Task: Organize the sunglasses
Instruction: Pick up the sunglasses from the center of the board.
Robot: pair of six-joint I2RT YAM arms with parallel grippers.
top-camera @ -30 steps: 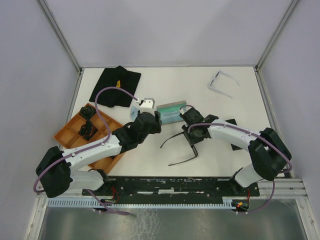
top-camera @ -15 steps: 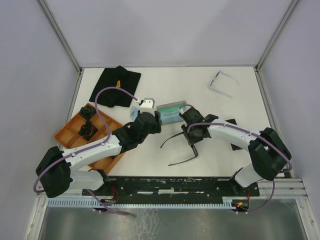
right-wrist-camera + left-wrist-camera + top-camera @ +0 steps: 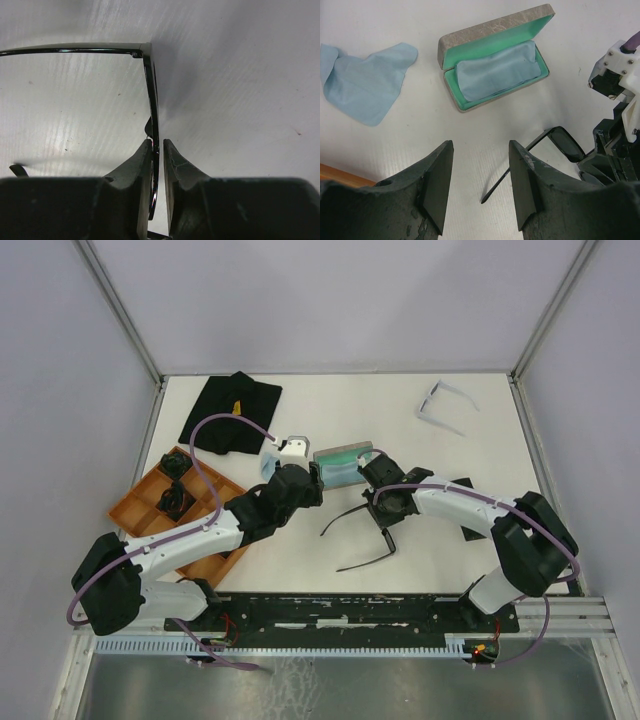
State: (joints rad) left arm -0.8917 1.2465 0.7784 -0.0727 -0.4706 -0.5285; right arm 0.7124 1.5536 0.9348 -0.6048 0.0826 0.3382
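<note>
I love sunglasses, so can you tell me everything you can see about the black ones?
The black sunglasses have a thin, shiny black frame that looks like plastic, and dark lenses. Both side arms are swung open, not folded. They sit on the white table, close to the open grey case but not touching it. The right claw is closing around the front of the frame, with one finger on each side. Nothing else touches them.
</note>
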